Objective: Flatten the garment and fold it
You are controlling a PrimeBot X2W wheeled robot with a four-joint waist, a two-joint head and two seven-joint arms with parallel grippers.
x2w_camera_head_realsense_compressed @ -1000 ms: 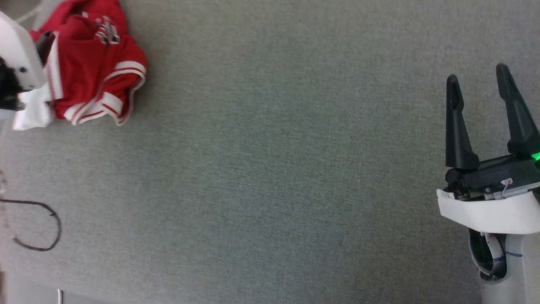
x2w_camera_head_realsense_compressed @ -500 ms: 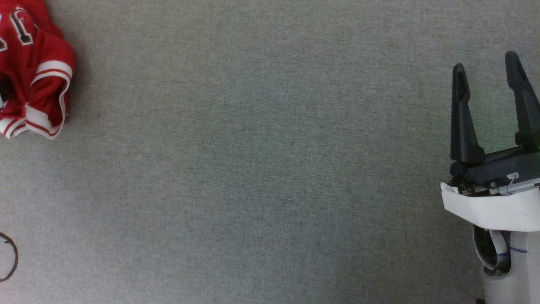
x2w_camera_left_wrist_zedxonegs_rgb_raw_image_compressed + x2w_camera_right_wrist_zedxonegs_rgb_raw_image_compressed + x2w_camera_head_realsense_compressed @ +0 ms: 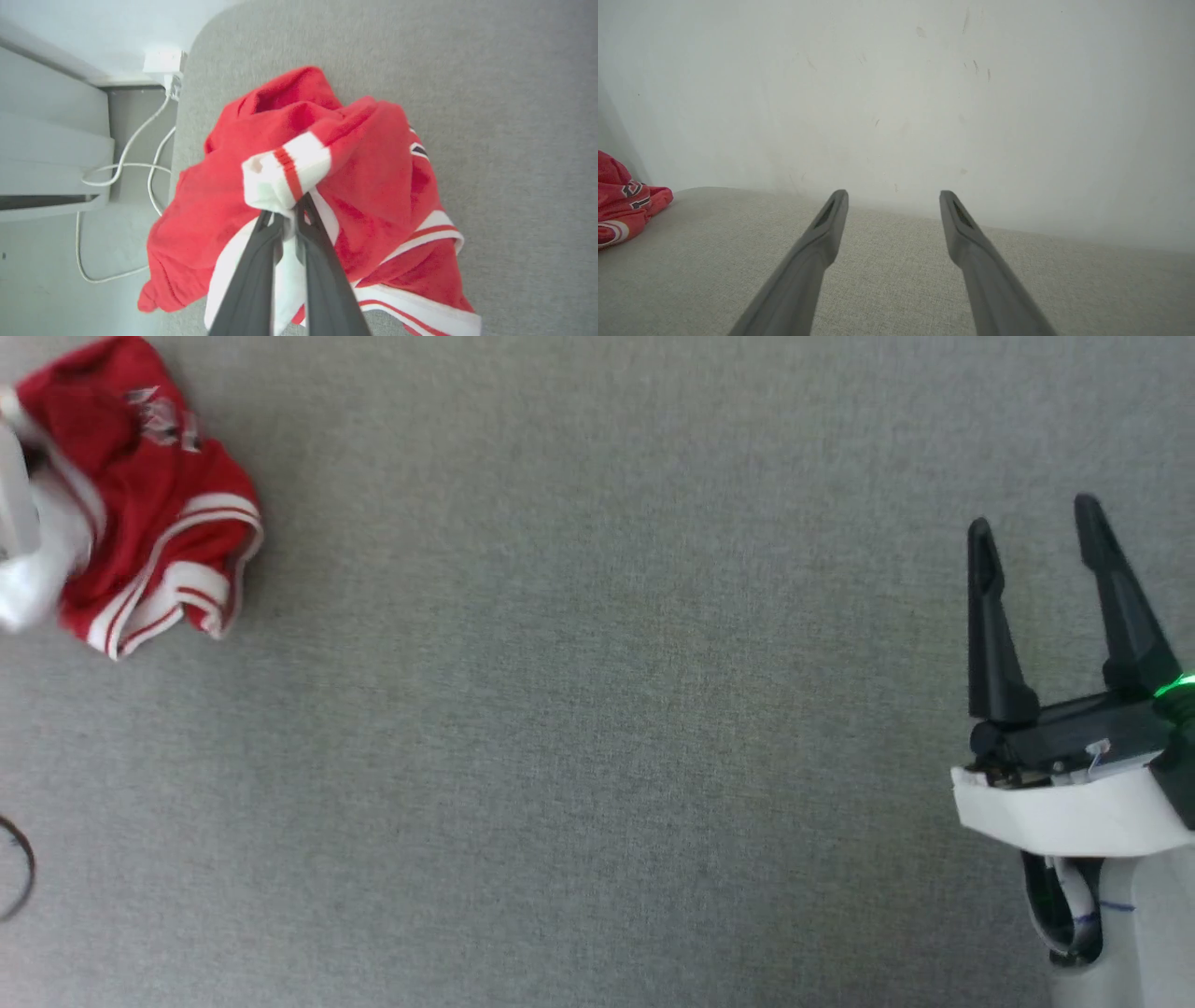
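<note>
— looking along our left gripper (image 3: 287,210), we see its two dark fingers pinched together on a white, red-striped sleeve cuff of the crumpled red jersey t-shirt with white sleeves and striped trim (image 3: 378,186). do we agree it has hold?
— we do. the cuff bunches just above the fingertips, and white cloth runs down between the fingers. the rest of the shirt is heaped below, over the grey fabric-covered desk (image 3: 597,728), near its rounded corner. how much of it rests on the surface we cannot tell.
— where does our head view put it?
— at the far upper left of the desk, blurred, with lettering on top and striped trim along its lower edge. a pale blurred part of our left arm (image 3: 19,551) overlaps its left side.
— and our right gripper (image 3: 1032,513)?
— its fingers stand spread wide with nothing between them, at the right, well apart from the shirt. a green light (image 3: 1178,688) glows at its base.
— what lies beyond the corner?
— white cables (image 3: 126,158) trail beside the desk. our right wrist view faces a scuffed white wall (image 3: 896,93).
</note>
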